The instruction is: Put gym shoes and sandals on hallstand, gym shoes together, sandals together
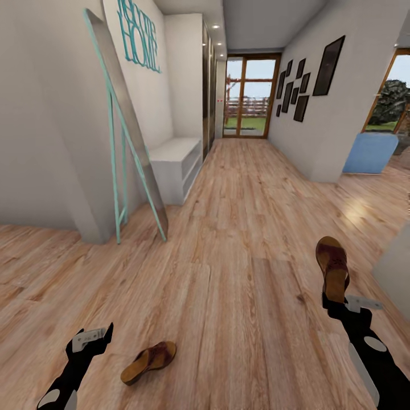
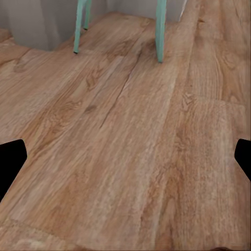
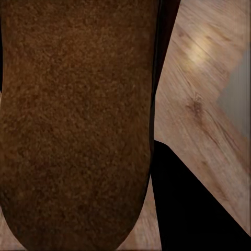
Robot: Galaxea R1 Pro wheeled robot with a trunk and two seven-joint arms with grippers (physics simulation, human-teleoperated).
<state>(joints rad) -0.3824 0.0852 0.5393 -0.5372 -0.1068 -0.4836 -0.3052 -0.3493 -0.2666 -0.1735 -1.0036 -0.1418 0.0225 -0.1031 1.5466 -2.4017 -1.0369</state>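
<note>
One dark-brown sandal (image 1: 149, 361) with a tan sole lies flat on the wood corridor floor (image 1: 239, 239), just right of my left gripper (image 1: 91, 337). That gripper is open and empty, hovering above bare planks, its fingertips (image 2: 11, 157) far apart in the left wrist view. My right gripper (image 1: 336, 299) is shut on the heel end of the other sandal (image 1: 333, 265), held up above the floor; its sole (image 3: 78, 120) looms close in the right wrist view beside a dark finger (image 3: 193, 209). The gym shoes are out of view.
A teal-framed mirror (image 1: 128, 142) leans on the left wall, with the low grey hallstand (image 1: 176, 162) behind it. A glass door (image 1: 246, 97) ends the corridor. A blue object (image 1: 370, 152) and a grey wall corner (image 1: 396, 267) stand at the right.
</note>
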